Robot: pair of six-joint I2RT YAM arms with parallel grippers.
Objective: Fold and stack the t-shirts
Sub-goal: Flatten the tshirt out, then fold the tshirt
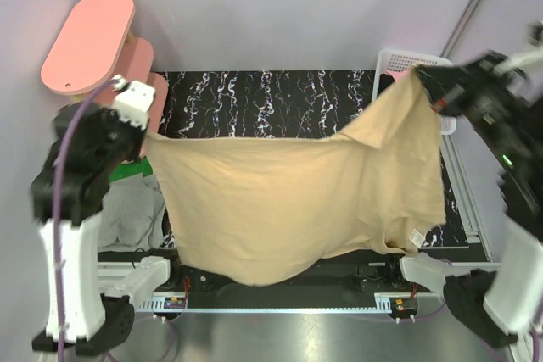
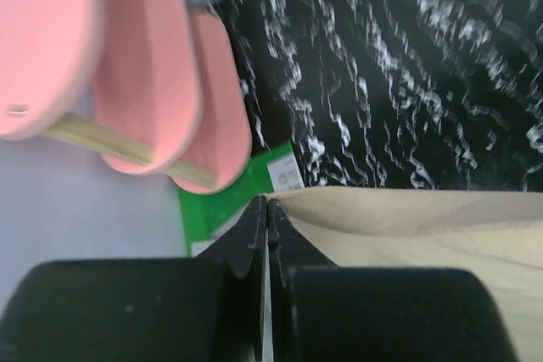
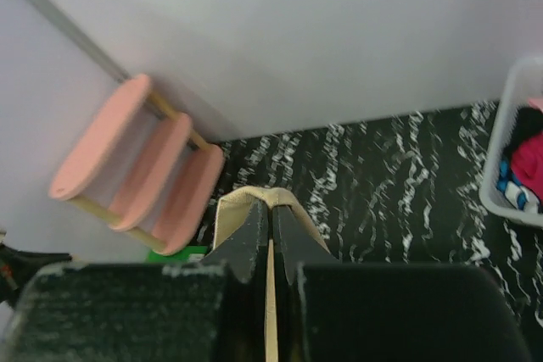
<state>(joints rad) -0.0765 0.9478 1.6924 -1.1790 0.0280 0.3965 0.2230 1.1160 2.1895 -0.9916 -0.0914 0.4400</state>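
The tan t-shirt [image 1: 297, 201] is held spread in the air between the left gripper [image 1: 144, 130] and the right gripper [image 1: 431, 91], each clamped tight on an edge (no fold is made yet). Other shirts [image 1: 131, 205] are folded and stacked below the left gripper, so stacking is judged already under way.

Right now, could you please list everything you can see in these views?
tan t-shirt: one, tan, stretched in the air over the table between both claws
green shirt: one, green, left edge of the table, under the left arm
grey shirt: one, grey, near left, on the green one
clothes: count unclear, magenta and blue-white, inside the basket
basket: one, white, far right corner
shelves: three oval tiers, pink, far left corner
table: one, black with white veins
left claw: one, black, shut on the t-shirt's left corner
right claw: one, black, shut on its right corner
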